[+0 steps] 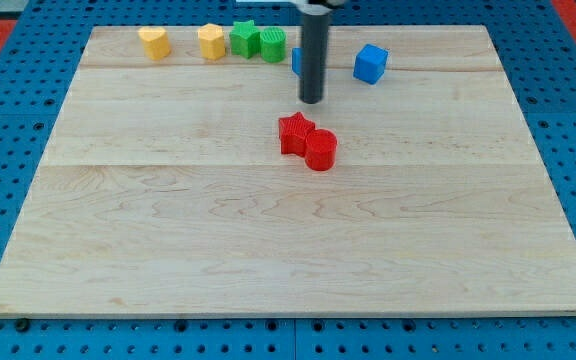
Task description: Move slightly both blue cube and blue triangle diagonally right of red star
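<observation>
The red star (294,132) lies near the board's middle, touching a red cylinder (320,151) at its lower right. The blue cube (370,63) sits near the view's top, right of the rod. Another blue block (296,61), probably the blue triangle, shows only as a sliver behind the rod's left side. My tip (311,100) rests on the board just below that blue block, above the red star and to the left of the blue cube.
Along the view's top edge stand a yellow heart-like block (154,42), a yellow block (211,42), a green star (245,39) and a green cylinder (273,45). The wooden board (168,230) lies on a blue pegboard.
</observation>
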